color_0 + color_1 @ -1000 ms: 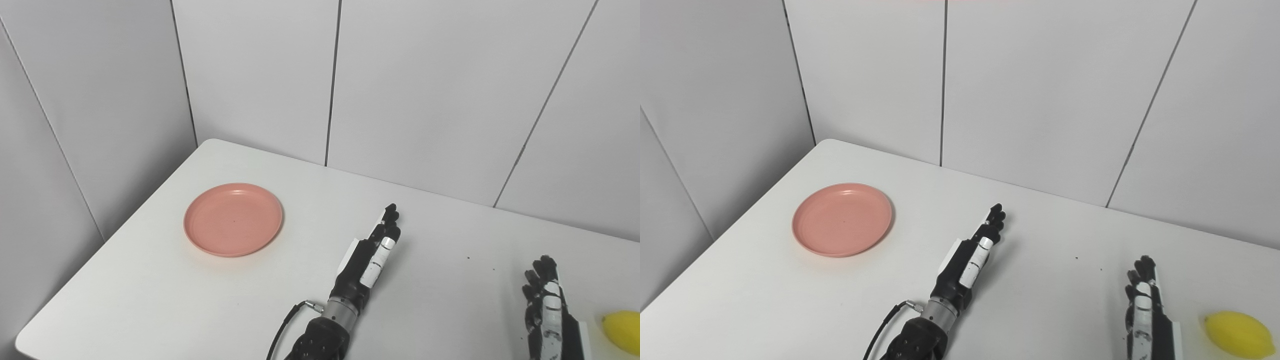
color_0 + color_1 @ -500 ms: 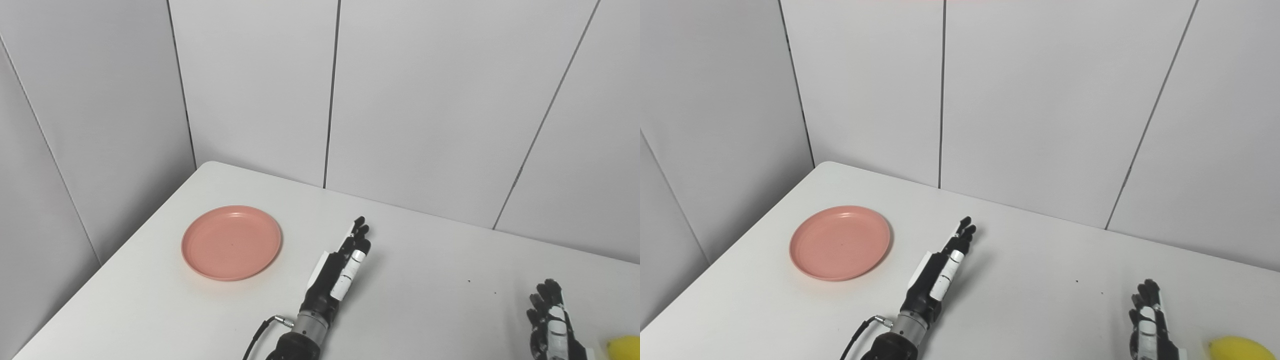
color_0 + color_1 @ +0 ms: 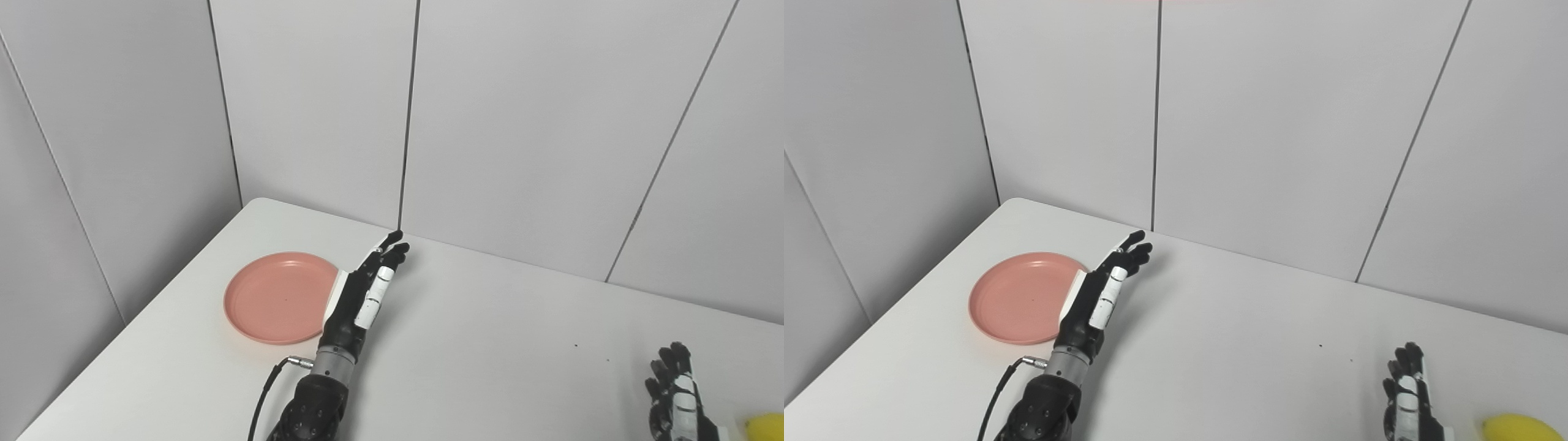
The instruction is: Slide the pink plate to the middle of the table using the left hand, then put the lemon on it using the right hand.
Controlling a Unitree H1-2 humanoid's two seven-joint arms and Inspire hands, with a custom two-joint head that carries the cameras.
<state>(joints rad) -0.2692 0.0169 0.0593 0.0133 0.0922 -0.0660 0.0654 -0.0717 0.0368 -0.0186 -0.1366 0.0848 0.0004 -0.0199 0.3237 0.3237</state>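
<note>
Just left of the outstretched fingers (image 3: 384, 254) of the left hand (image 3: 361, 291), the pink plate (image 3: 275, 297) lies flat on the white table (image 3: 490, 343), toward the table's left side and well away from its middle. The hand is raised, straight and flat, fingers close together and holding nothing; its edge overlaps the plate's right rim in both views, though contact cannot be confirmed. To do the slide well, the fingers would likely need to settle on the far-left part of the rim or press down inside it, then draw the plate toward the thumb side in one even pull, keeping it flat so it does not tip. Far beyond the palm side, the right hand (image 3: 1405, 392) waits low, fingers extended and empty, with the lemon (image 3: 1513, 427) just beside it at the picture's lower corner. The tabletop is smooth and bare, with a few dark specks. Pale grey panelled walls (image 3: 520, 122) close in behind and on the left.
</note>
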